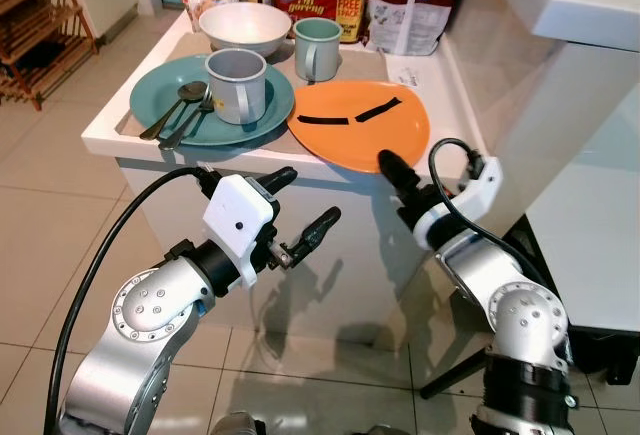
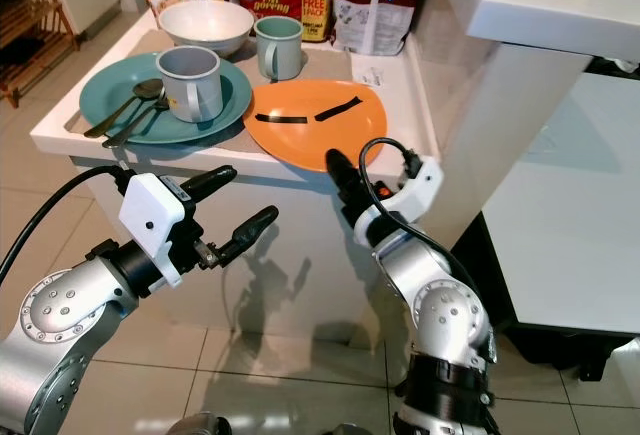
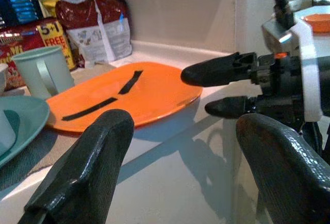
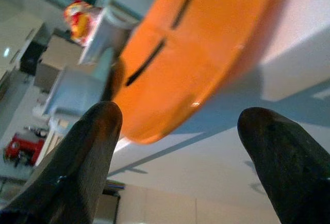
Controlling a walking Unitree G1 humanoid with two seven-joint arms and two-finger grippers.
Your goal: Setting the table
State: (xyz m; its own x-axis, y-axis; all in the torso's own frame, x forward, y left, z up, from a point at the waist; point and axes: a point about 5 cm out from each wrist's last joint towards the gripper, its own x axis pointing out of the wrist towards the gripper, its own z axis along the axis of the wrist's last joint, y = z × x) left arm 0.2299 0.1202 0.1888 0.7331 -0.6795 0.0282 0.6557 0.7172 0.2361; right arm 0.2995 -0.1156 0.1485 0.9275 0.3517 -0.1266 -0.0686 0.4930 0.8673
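Note:
An orange plate point(image 1: 360, 120) with two black strips lies on the white counter point(image 1: 200, 155), its near rim overhanging the front edge. My right gripper point(image 1: 392, 170) is open just below and in front of that rim, one finger above the other in the left wrist view. In the right wrist view the plate's edge point(image 4: 206, 44) lies just ahead between the fingers. My left gripper point(image 1: 308, 197) is open, lower and to the left, in front of the counter's face. A teal plate point(image 1: 160, 95) carries a grey mug point(image 1: 237, 85), a spoon and a fork.
A white bowl point(image 1: 245, 27) and a green mug point(image 1: 317, 48) stand behind the plates, with food packets point(image 1: 410, 0) along the back. A white table point(image 1: 590, 215) stands to the right and a wooden rack point(image 1: 30, 25) at far left. Tiled floor lies below.

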